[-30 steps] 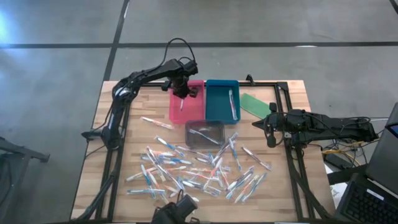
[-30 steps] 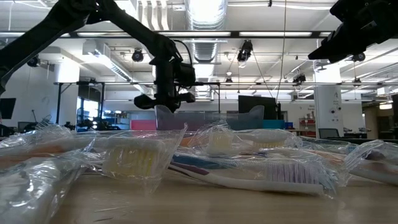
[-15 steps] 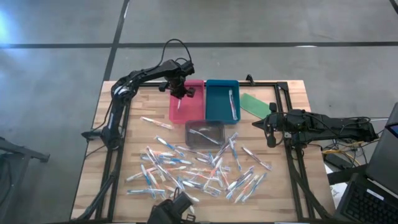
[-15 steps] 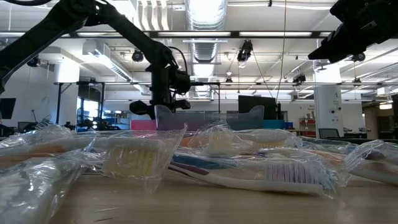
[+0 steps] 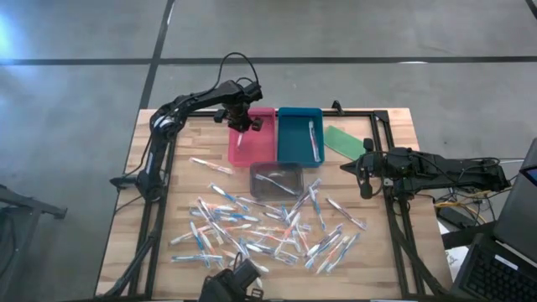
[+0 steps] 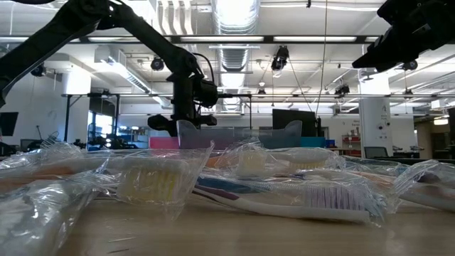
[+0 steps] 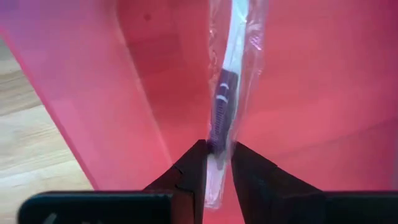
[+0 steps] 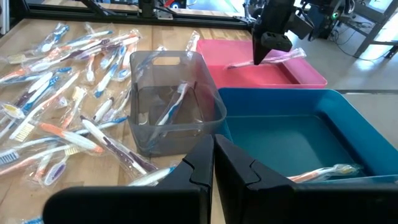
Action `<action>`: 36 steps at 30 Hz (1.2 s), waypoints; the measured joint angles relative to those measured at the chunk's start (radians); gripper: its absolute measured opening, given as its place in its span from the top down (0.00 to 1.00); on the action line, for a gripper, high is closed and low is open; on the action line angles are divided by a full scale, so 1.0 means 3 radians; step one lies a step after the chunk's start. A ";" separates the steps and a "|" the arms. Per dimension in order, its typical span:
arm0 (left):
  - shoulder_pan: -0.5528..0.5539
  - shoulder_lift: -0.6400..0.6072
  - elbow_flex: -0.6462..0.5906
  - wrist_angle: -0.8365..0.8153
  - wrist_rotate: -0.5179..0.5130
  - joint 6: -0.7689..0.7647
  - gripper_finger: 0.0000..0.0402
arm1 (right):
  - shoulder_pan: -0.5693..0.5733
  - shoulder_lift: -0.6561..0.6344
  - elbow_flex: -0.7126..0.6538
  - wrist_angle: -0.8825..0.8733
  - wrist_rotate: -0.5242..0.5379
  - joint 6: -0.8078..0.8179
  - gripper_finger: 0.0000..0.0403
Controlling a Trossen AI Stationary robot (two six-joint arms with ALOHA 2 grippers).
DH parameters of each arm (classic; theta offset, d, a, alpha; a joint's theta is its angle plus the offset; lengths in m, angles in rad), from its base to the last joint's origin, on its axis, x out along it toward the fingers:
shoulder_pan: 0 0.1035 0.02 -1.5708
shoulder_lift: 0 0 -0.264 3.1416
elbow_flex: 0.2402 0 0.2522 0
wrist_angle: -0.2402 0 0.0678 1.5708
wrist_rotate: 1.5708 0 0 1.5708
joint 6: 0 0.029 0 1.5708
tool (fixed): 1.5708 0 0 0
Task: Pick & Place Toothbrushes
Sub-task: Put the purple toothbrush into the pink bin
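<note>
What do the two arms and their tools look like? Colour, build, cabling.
Both arms are dark, nearly black, slim and jointed. The left arm carries a black cable looping above its wrist. The right arm is bulkier, with coloured wires trailing behind its base. The left tool and right tool each have two matte black, angular, tapering fingers. No markings are legible.

Wrapped toothbrushes (image 6: 284,186) heaped across the foreground counter (image 6: 234,235), left claw (image 6: 183,122) lowered behind them left of centre, right claw (image 6: 409,35) at the upper right.
</note>
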 joint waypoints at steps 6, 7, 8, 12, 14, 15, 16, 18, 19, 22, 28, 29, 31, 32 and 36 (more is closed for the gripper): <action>-0.0003 0.0000 0.0000 -0.0001 0.0000 -0.0003 0.73 | 0.0000 0.0000 -0.0001 0.0000 0.0000 0.0000 0.98; -0.0005 0.0000 0.0000 -0.0003 0.0001 -0.0003 0.72 | 0.0001 0.0000 -0.0001 0.0000 0.0001 0.0000 0.98; -0.0007 0.0000 0.0000 -0.0011 0.0001 -0.0003 0.71 | 0.0000 0.0000 -0.0001 0.0000 0.0000 0.0000 0.98; -0.0009 0.0000 0.0000 -0.0066 0.0153 -0.0005 0.67 | 0.0001 -0.0001 -0.0001 0.0000 0.0001 0.0000 0.98; -0.0010 0.0000 0.0000 -0.0066 0.0191 -0.0004 0.67 | 0.0000 0.0000 0.0000 0.0000 0.0000 0.0000 0.98; -0.0012 0.0000 0.0000 -0.0064 0.0184 0.0000 0.67 | 0.0001 0.0000 0.0000 0.0000 0.0000 0.0000 0.98; -0.0013 0.0000 0.0000 -0.0064 0.0167 0.0001 0.68 | 0.0001 0.0000 0.0000 0.0000 0.0000 0.0000 0.98; -0.0013 0.0000 0.0000 -0.0062 0.0074 0.0002 0.69 | 0.0000 0.0000 -0.0001 0.0000 0.0001 0.0000 0.98; -0.0013 0.0000 0.0000 -0.0061 0.0034 0.0003 0.70 | 0.0000 -0.0001 0.0000 0.0000 0.0000 0.0000 0.98; -0.0009 -0.0001 0.0000 -0.0053 0.0013 0.0005 0.73 | 0.0001 0.0000 -0.0001 0.0000 0.0001 0.0000 0.98; -0.0011 -0.0001 0.0000 0.0017 0.0013 0.0009 0.82 | 0.0001 0.0000 0.0000 0.0000 0.0001 0.0000 0.98; -0.0011 -0.0001 0.0000 0.0030 0.0013 0.0017 0.84 | 0.0001 0.0000 -0.0001 0.0000 0.0000 0.0000 0.98; -0.0011 -0.0001 0.0000 0.0031 0.0014 0.0053 0.87 | 0.0001 0.0000 -0.0001 0.0000 0.0001 0.0000 0.98; -0.0011 -0.0001 0.0000 0.0032 0.0014 0.0070 0.88 | 0.0000 0.0000 -0.0001 0.0000 0.0001 0.0000 0.98; -0.0010 -0.0005 0.0000 0.0033 0.0015 0.0087 0.94 | 0.0001 -0.0001 -0.0001 0.0000 0.0000 0.0000 0.98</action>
